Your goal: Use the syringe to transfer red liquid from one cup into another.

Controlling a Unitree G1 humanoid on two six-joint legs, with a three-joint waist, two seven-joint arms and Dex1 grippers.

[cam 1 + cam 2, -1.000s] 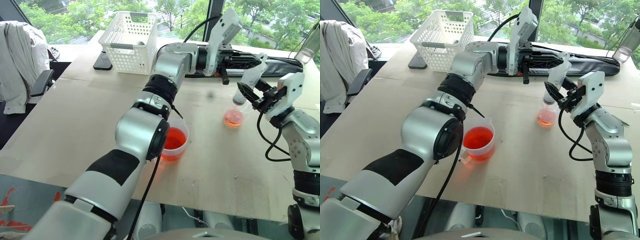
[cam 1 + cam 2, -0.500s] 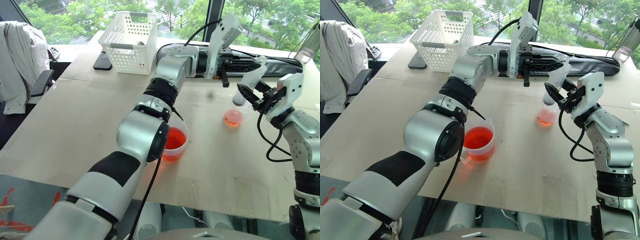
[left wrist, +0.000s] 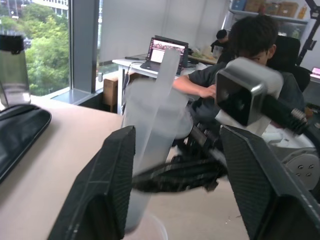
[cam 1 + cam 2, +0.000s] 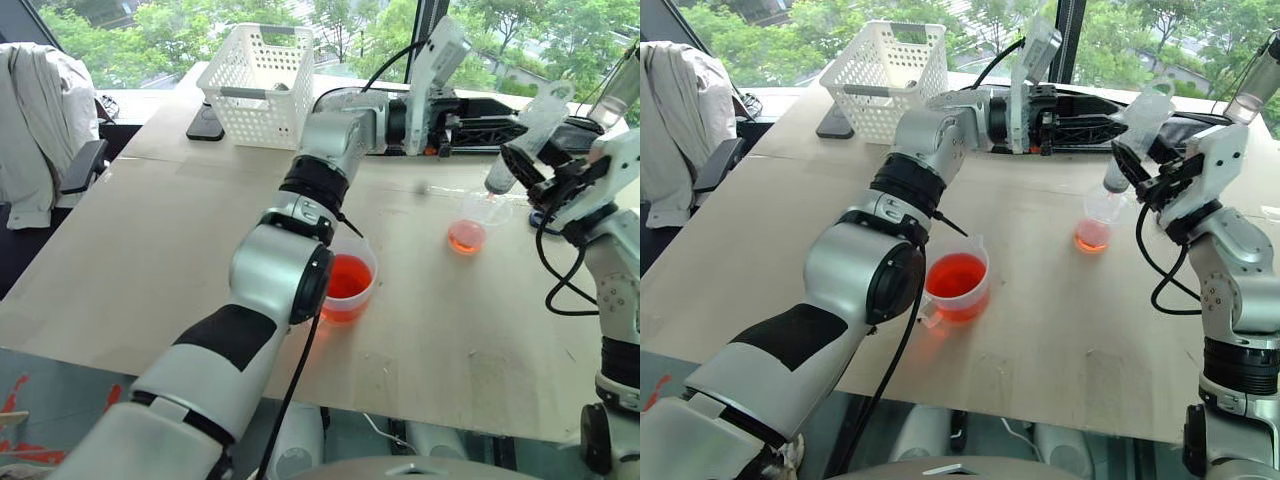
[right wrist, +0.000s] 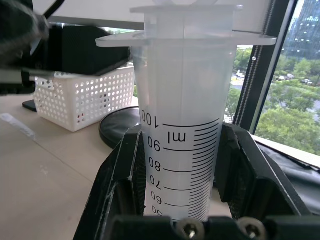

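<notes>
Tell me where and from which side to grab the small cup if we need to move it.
Grip the small handleless cup around its clear upper wall, above the red liquid, coming in level from the side. It stands upright with no handle, so any side works; the side toward the measuring cup looks freest, since the right gripper holds the syringe tilted over its far right side.

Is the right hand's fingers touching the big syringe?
Touching. The right wrist view shows both black fingers pressed against the syringe barrel.
</notes>
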